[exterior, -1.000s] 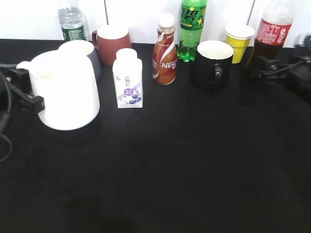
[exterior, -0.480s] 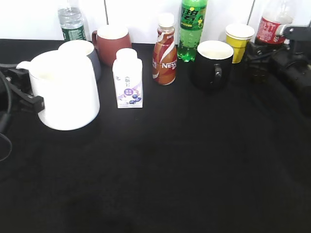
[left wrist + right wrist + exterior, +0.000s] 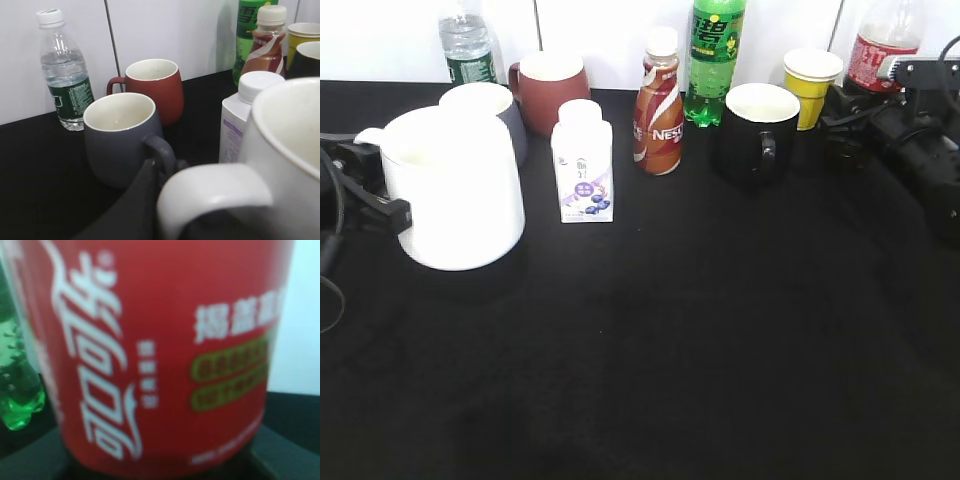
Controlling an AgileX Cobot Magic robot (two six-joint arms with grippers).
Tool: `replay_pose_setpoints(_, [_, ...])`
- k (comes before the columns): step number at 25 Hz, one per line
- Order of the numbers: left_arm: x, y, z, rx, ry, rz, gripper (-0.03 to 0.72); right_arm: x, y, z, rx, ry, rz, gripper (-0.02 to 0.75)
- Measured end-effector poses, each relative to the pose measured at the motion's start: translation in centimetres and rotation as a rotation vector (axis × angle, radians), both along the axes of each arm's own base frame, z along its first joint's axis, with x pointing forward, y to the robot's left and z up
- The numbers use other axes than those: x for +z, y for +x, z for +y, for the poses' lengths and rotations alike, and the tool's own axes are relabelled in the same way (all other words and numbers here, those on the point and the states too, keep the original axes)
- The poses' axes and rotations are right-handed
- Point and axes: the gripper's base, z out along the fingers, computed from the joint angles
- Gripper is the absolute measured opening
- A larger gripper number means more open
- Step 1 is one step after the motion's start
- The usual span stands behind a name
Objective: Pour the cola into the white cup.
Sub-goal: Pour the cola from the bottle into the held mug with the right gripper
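Two arms in frame, both at the table edges. Far left: left gripper (image 3: 382, 205) sits at the white cup (image 3: 455, 190), black fingers against the cup's left side by the handle; left wrist view shows the handle (image 3: 215, 192) right at the camera with a dark finger under it, and the jaws are clamped on it. Cup is held upright above the black table (image 3: 650, 350). Just behind it: grey mug (image 3: 490, 110), then red-brown mug (image 3: 548, 88), water bottle (image 3: 467, 42) at the back wall. Next right: small white carton (image 3: 584, 160), Nescafe bottle (image 3: 659, 105), green soda bottle (image 3: 716, 58), black mug (image 3: 757, 130), yellow paper cup (image 3: 812, 85). Far right: cola (image 3: 880, 50) upright at the back edge, lower half hidden behind the right gripper (image 3: 855, 125). Right wrist view is filled by the red label (image 3: 165, 350), blurred, dark fingers flanking the bottle's base. Jaws look closed on the cola.
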Motion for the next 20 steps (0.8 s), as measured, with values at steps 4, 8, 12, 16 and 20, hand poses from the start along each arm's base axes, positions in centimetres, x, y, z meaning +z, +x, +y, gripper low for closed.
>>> replay_pose_setpoints(4, [0.0,0.0,0.0,0.0,0.0,0.0,0.055,-0.3,-1.0,0.0,0.003,0.004,-0.009,0.405])
replay_pose_setpoints(8, [0.0,0.0,0.0,-0.001,0.001,0.0,0.055,1.5,-3.8,-0.3,0.002,-0.032,0.009,0.405])
replay_pose_setpoints(12, [0.1,0.0,0.0,-0.002,-0.012,-0.013,0.055,6.7,-7.6,0.0,0.06,-0.059,-0.091,0.405])
replay_pose_setpoints(16, [0.2,-0.3,-0.7,-0.078,-0.032,-0.005,0.055,11.5,-11.1,3.9,0.225,-0.105,-0.168,0.405])
replay_pose_setpoints(20, [0.4,-0.8,-1.6,-0.196,-0.044,-0.028,0.055,11.2,-13.7,10.2,0.439,-0.121,-0.106,0.405])
